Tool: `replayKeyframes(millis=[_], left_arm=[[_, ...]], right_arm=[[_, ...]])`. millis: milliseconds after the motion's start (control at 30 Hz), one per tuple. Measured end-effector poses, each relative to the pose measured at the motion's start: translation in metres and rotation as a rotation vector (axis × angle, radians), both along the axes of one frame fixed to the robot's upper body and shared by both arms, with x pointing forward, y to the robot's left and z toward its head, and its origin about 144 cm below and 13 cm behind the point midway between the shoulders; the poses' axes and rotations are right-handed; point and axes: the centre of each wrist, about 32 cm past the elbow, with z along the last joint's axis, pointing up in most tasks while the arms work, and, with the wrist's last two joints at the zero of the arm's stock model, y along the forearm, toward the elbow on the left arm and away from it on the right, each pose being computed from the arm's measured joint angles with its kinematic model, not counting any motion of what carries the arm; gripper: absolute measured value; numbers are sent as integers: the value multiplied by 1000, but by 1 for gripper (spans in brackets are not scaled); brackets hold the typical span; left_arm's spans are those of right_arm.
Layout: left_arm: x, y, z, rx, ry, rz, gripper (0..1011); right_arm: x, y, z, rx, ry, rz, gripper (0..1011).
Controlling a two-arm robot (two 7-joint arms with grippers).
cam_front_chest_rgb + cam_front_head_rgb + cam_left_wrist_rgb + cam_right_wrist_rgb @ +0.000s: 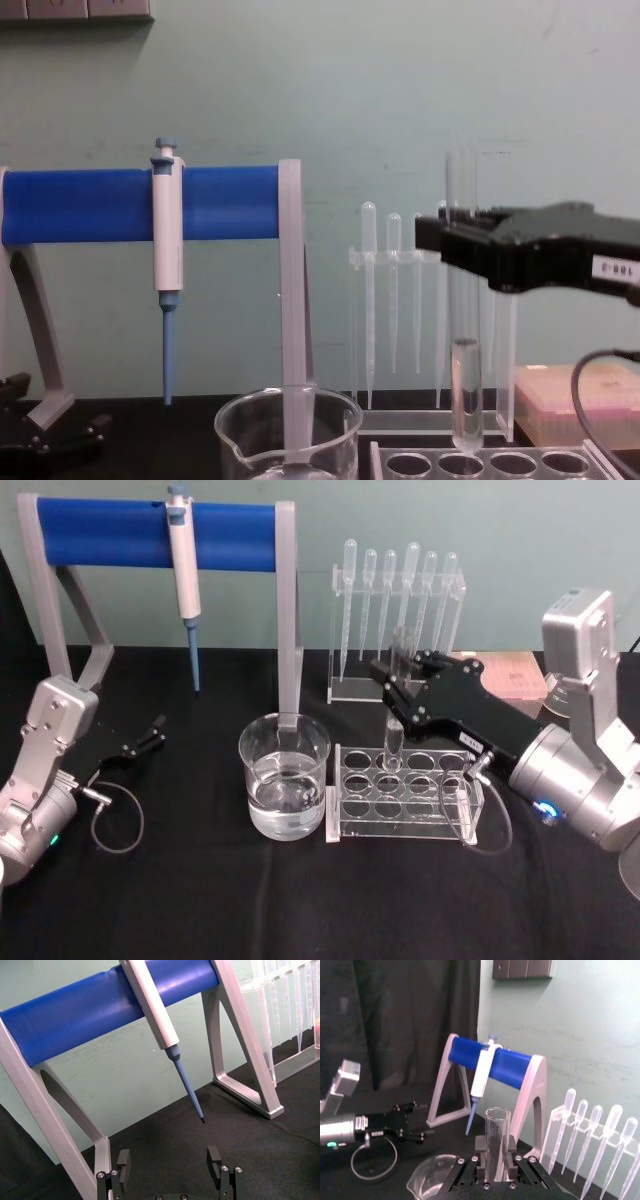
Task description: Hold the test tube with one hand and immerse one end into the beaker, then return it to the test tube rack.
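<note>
So your right gripper (397, 692) pinches the test tube (465, 300) bolt upright, rim up, round bottom just above the rack (405, 792), right of the beaker (284, 776). Left gripper's (170, 1160) jaws are spread.

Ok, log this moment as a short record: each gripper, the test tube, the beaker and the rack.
right gripper: shut on the test tube, holding it upright
test tube: round bottom just above the clear tube rack, beside the beaker
beaker: on the black table, partly filled with clear liquid
left gripper: open, idle at the table's left
</note>
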Motion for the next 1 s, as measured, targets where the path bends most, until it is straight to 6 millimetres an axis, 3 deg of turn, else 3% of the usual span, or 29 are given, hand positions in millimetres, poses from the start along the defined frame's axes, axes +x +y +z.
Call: replayKeyframes(millis=[1000], left_arm=[[0, 0, 0, 0, 0, 0, 1000]], right_arm=[[11, 6, -40, -49, 84, -21, 227]])
